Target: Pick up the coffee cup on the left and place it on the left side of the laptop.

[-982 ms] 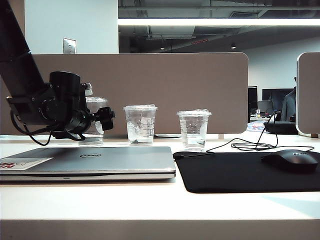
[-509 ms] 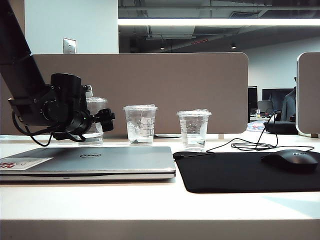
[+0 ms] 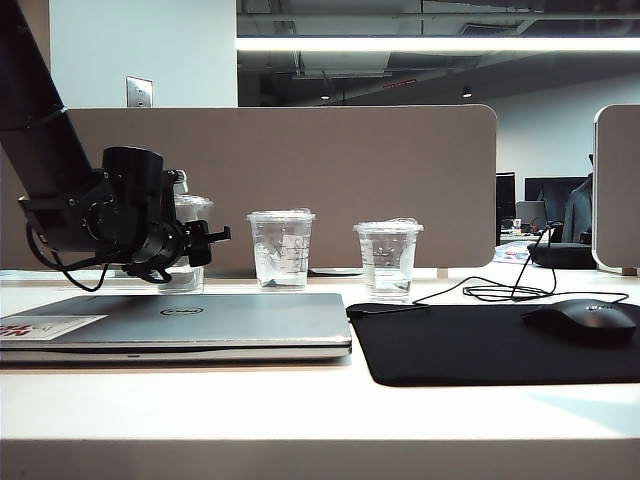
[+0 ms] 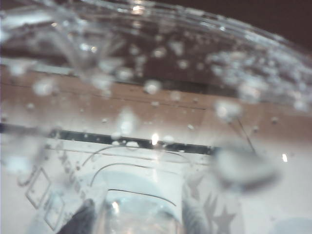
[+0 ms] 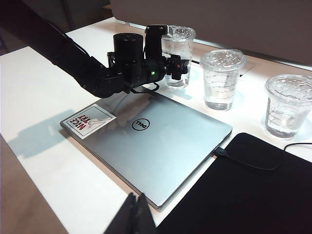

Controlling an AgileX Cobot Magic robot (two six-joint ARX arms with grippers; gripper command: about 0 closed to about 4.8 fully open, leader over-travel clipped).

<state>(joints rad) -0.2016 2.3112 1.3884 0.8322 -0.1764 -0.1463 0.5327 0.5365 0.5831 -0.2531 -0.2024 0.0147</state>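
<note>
The coffee cup (image 3: 192,209) stands on the table behind the laptop's (image 3: 200,316) far left corner, mostly hidden by my left arm. My left gripper (image 3: 205,243) has its jaws closed in on the cup's side. In the left wrist view the clear cup (image 4: 156,146) fills the picture, with a dark finger (image 4: 80,219) low on either side. From the right wrist view the cup (image 5: 179,36) sits between the left gripper's (image 5: 170,56) fingers, beyond the silver laptop (image 5: 161,146). My right gripper (image 5: 136,214) hangs shut short of the laptop's near edge, holding nothing.
Two shorter clear lidded cups (image 3: 281,248) (image 3: 388,258) stand in a row to the right of the coffee cup. A black mouse mat (image 3: 480,345) with a mouse (image 3: 585,320) and its cable (image 3: 500,290) lies right of the laptop. A beige partition (image 3: 350,170) closes the back.
The left gripper's jaws have drawn together round the coffee cup; they stood wider before. The arm has barely shifted and the cup stays on the table.
</note>
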